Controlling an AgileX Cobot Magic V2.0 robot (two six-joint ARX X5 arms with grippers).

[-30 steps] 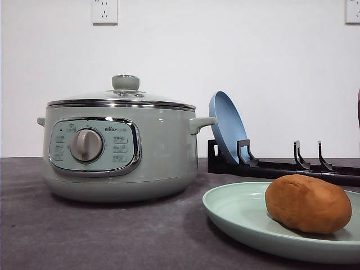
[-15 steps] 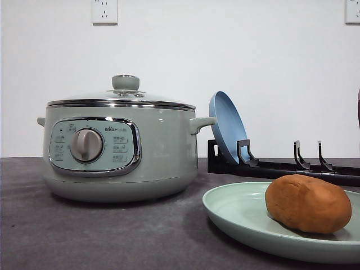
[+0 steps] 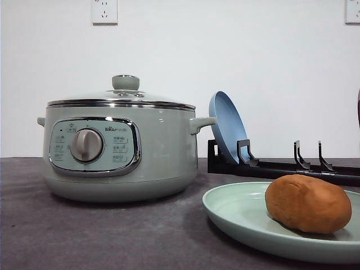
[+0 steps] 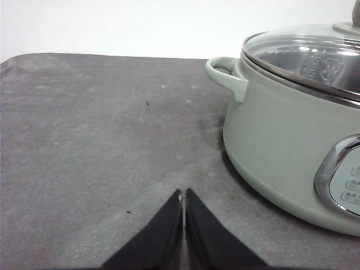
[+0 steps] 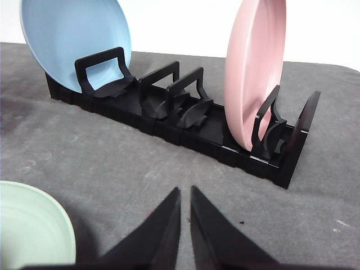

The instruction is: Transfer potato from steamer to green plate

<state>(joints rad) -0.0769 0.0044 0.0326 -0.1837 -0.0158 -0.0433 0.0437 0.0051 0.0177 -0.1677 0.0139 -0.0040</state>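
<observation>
The orange-brown potato (image 3: 308, 203) lies on the pale green plate (image 3: 236, 214) at the front right of the table. To its left stands the sage-green steamer (image 3: 118, 149) with its glass lid on. In the left wrist view, my left gripper (image 4: 184, 195) is shut and holds nothing, low over the grey mat beside the steamer (image 4: 281, 129). My right gripper (image 5: 185, 192) is shut with a thin slit between its fingers, also holding nothing, near the green plate's rim (image 5: 34, 225) and facing the rack.
A black dish rack (image 5: 185, 121) behind the plate holds a blue plate (image 5: 73, 39) and a pink plate (image 5: 253, 67), both upright. In the front view the blue plate (image 3: 226, 126) leans in the rack (image 3: 281, 166). Grey mat covers the table.
</observation>
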